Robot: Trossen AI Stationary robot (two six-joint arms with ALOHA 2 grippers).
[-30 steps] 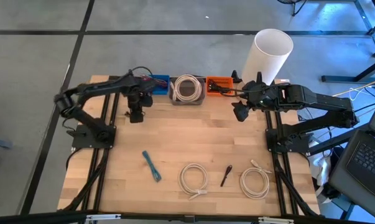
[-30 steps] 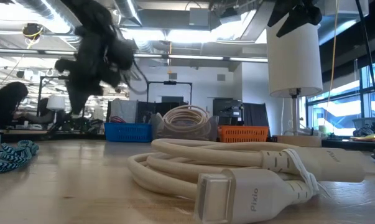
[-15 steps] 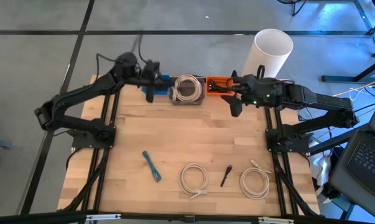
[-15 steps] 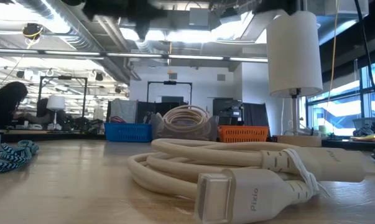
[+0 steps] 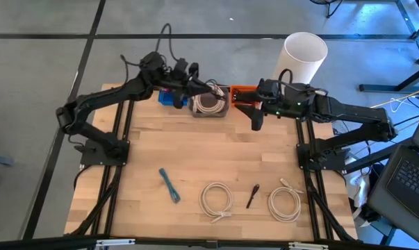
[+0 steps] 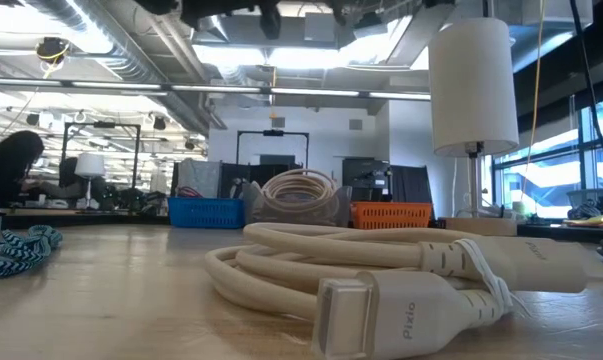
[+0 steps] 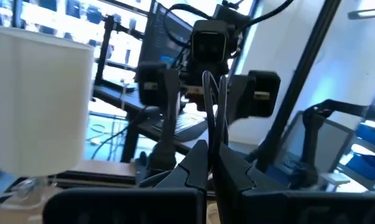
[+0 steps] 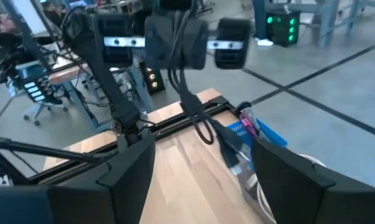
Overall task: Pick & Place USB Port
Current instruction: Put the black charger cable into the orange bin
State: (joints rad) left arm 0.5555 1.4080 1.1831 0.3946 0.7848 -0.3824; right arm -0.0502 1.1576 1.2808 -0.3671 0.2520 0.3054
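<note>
A small black plug-like piece (image 5: 252, 196), which may be the USB port, lies flat on the wooden table (image 5: 216, 153) near its front, and no gripper is near it. My left gripper (image 5: 206, 89) is raised above the bins at the far edge and points level toward the right arm. Its fingers (image 7: 210, 171) are shut on a thin black cable. My right gripper (image 5: 255, 118) hangs in the air in front of the orange bin (image 5: 244, 94). It is open, and its fingers (image 8: 131, 180) stand wide apart with nothing between them.
A blue bin (image 5: 169, 97), a middle bin holding a white cable coil (image 5: 209, 103) and the orange bin line the far edge. A white cylinder (image 5: 305, 57) stands at the far right. A blue braided cable (image 5: 169, 185) and two white cable coils (image 5: 216, 199) (image 5: 284, 203) lie near the front.
My left gripper has risen from just in front of the blue bin. It has tipped from pointing down to level and swung toward the far edge and the right, over the bins. My right gripper has tipped up and drifted a little toward the table's left, staying open.
</note>
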